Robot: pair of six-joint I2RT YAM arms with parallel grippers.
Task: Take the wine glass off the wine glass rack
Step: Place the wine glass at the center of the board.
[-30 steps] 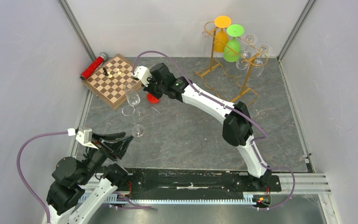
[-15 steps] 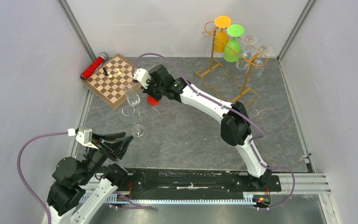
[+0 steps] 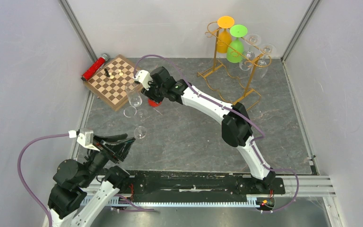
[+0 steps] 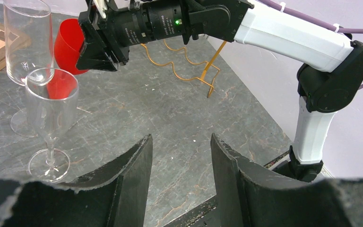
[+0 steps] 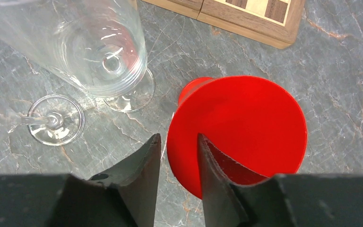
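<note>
The gold wire wine glass rack [image 3: 227, 71] stands at the back right with an orange glass [image 3: 225, 35], a green glass [image 3: 237, 45] and clear glasses [image 3: 257, 52] hanging on it. My right gripper [image 3: 152, 94] [image 5: 178, 137] is far from the rack, beside the chessboard, low over the table. Its jaws straddle the rim of a red wine glass [image 3: 155, 101] [image 5: 246, 127] [image 4: 68, 40], one finger inside the bowl and one outside, now opening and partly open. My left gripper [image 3: 123, 142] [image 4: 182, 137] is open and empty at the near left.
Two clear glasses [image 3: 133, 97] [image 3: 140, 132] stand just left of the red one, close to my right fingers [image 5: 90, 42]. A wooden chessboard [image 3: 113, 81] with a few pieces and a red cylinder [image 3: 94, 67] lie at the back left. Grey walls enclose the table.
My right arm has shifted slightly left and lower with the red glass. The left arm has not moved.
</note>
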